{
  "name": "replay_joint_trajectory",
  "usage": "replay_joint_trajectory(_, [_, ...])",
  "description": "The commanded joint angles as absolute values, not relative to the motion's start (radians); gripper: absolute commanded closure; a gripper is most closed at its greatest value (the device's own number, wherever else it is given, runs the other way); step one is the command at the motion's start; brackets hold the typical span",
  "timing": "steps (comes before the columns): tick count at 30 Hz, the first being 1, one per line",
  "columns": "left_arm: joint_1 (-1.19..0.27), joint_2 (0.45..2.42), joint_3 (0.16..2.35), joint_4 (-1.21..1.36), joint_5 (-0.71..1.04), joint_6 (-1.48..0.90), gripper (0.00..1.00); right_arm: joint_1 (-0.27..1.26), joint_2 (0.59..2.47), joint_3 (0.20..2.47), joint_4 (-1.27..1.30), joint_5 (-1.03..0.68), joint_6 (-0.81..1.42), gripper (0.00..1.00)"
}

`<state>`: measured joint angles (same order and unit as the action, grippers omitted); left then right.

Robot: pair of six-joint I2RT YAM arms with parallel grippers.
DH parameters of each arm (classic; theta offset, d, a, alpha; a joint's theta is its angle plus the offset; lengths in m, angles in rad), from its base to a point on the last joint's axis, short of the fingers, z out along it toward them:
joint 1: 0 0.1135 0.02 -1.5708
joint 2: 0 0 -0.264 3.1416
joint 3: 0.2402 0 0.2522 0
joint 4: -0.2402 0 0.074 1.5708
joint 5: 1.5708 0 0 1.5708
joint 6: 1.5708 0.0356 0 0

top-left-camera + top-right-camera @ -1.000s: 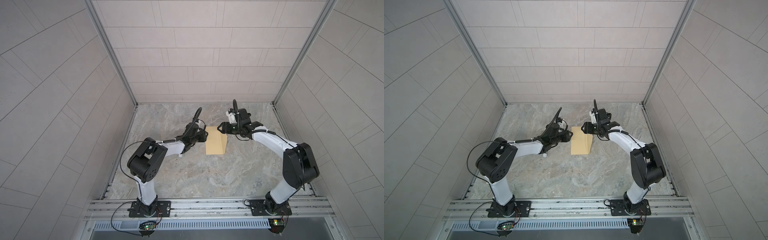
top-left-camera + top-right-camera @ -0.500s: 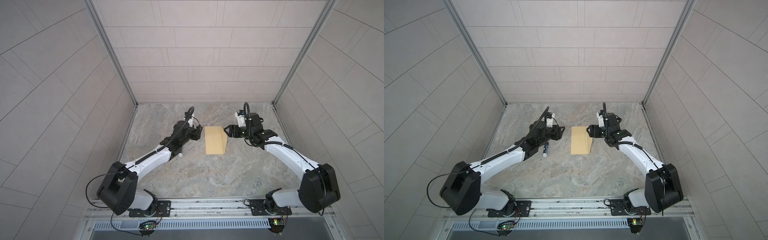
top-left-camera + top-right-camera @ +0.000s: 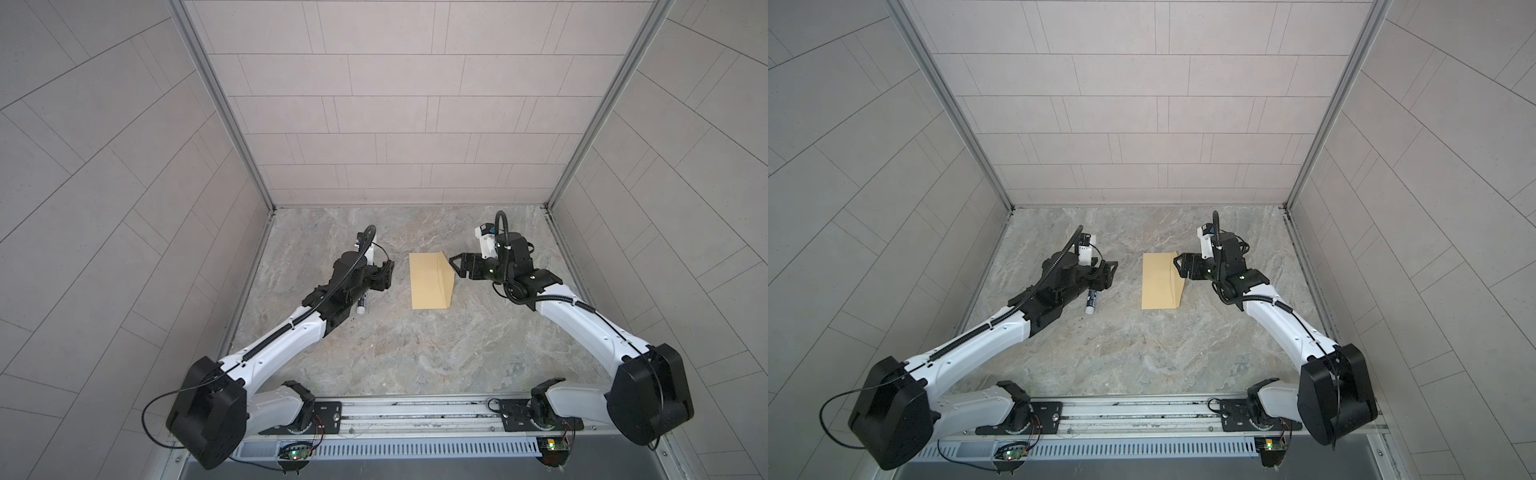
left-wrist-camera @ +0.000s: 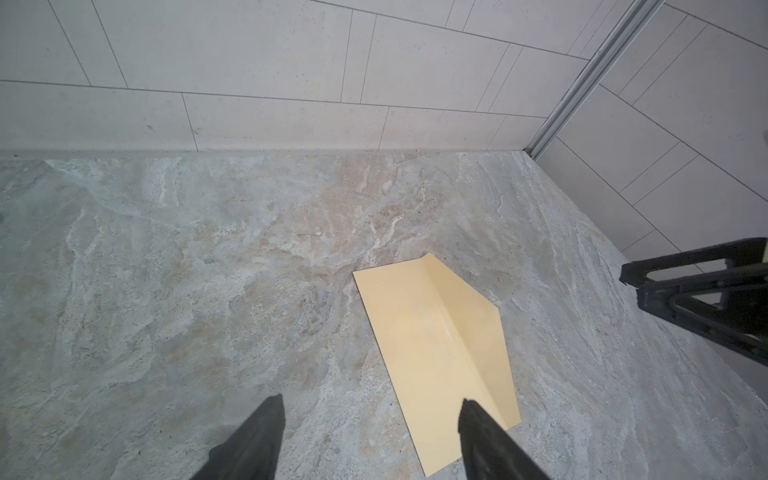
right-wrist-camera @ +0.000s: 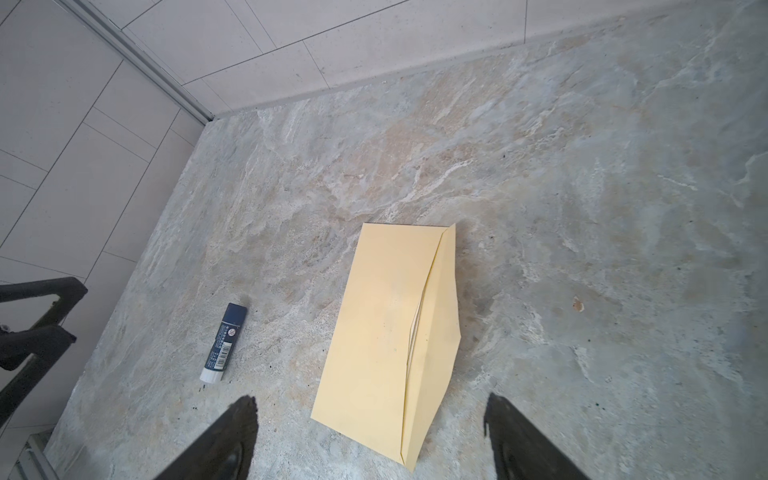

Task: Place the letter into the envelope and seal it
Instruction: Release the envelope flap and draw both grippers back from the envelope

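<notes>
The yellow-tan envelope (image 3: 428, 280) (image 3: 1160, 282) lies flat in the middle of the stone floor. Its flap (image 5: 436, 332), on the long side nearer my right arm, stands partly lifted. A thin pale paper edge shows in the mouth under it; the letter itself is hidden. My left gripper (image 3: 388, 276) (image 3: 1111, 276) (image 4: 370, 405) hovers open a short way left of the envelope (image 4: 436, 340), touching nothing. Just off the flap side, my right gripper (image 3: 455, 268) (image 3: 1179, 270) (image 5: 370, 405) is open and empty too.
A glue stick (image 3: 361, 305) (image 3: 1091, 301) (image 5: 224, 343), dark blue with a white end, lies on the floor beside the left wrist. Tiled walls close the floor at the back and both sides. The arms' base rail (image 3: 415, 411) runs along the front.
Both grippers have drawn back sideways from the envelope, left one leftward and right one rightward, and their jaws have opened wider. The envelope stays in place.
</notes>
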<state>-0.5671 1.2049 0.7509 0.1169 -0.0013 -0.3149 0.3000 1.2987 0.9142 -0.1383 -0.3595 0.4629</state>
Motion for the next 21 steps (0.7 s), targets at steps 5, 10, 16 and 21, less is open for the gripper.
replay_joint_trajectory(5, [-0.558, 1.204, 0.732, 0.084, -0.036, -0.334, 0.26, 0.302, 1.373, 0.922, -0.084, -0.409, 0.510, 0.13])
replay_joint_trajectory(10, [-0.555, 1.161, 0.704, 0.027, -0.101, -0.350, 0.25, 0.302, 1.388, 0.927, -0.081, -0.403, 0.505, 0.13])
replay_joint_trajectory(16, [-0.551, 1.128, 0.681, -0.093, -0.170, -0.369, 0.24, 0.302, 1.379, 0.930, -0.104, -0.374, 0.474, 0.12])
replay_joint_trajectory(21, [-0.549, 1.090, 0.631, -0.119, -0.204, -0.388, 0.14, 0.287, 1.369, 0.918, -0.136, -0.341, 0.442, 0.12])
